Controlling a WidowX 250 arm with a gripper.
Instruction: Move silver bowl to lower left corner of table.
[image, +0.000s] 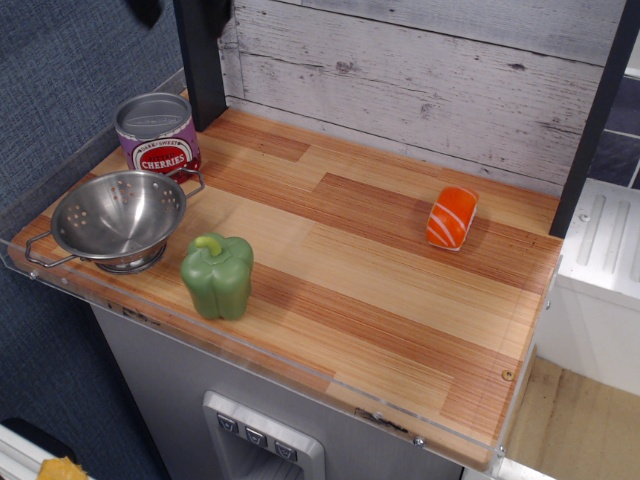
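Note:
The silver bowl (120, 215) is a shiny steel colander with drain holes and two wire loop handles. It stands upright on the wooden table (380, 260) at the near left corner, close to the clear acrylic rim. My gripper (182, 12) is high above the back left of the table, mostly out of frame. Only its two dark fingertips (147, 10) show at the top edge. They are spread apart with nothing held, far above the bowl.
A purple cherries can (157, 133) stands just behind the bowl. A green bell pepper (217, 277) stands right of it near the front edge. An orange salmon sushi piece (452, 217) lies at the back right. Black posts (200, 60) flank the white plank back wall.

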